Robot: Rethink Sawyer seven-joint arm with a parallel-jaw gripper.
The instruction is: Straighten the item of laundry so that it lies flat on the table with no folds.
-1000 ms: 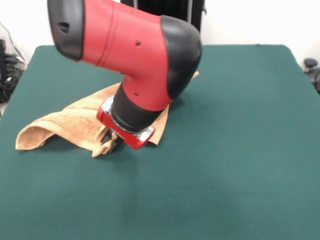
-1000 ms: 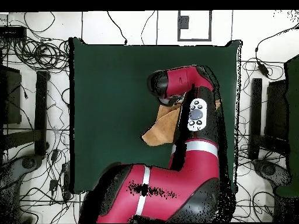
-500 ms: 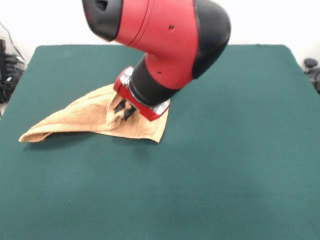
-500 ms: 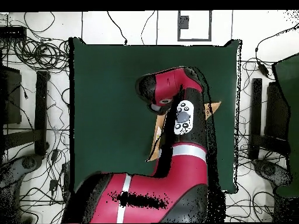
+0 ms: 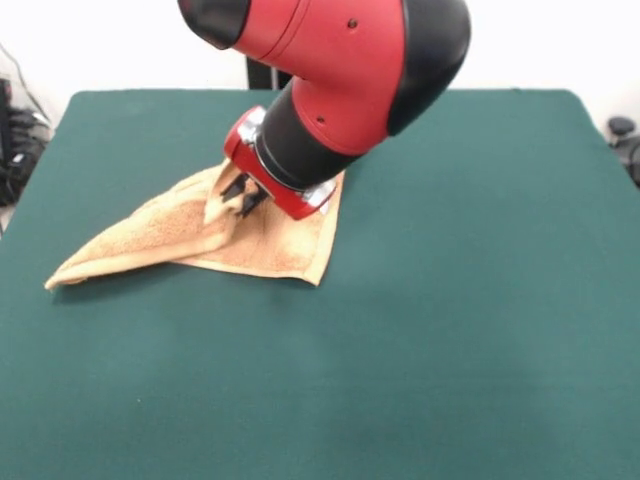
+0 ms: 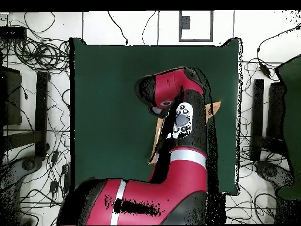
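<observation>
The tan-orange towel (image 5: 270,245) lies on the dark green table (image 5: 480,300), left of centre. It is spread in a rough triangle whose long tip points to the left edge. My gripper (image 5: 238,196) is tilted and shut on a raised fold of the towel near its far edge, holding that fold a little above the table. The towel still has a ridge running from the fold to the left tip. In the overhead view the arm (image 6: 182,118) covers the gripper, and only slivers of the towel (image 6: 156,140) show beside it.
The robot's dark pedestal (image 5: 262,75) stands at the table's far edge. Cables and equipment (image 6: 35,88) lie round the table (image 6: 106,88) on the floor. A chair base (image 5: 622,130) shows at the far right.
My gripper has risen and moved back toward the table's far side with the towel fold in it. The bunched left end of the towel has been drawn out flatter.
</observation>
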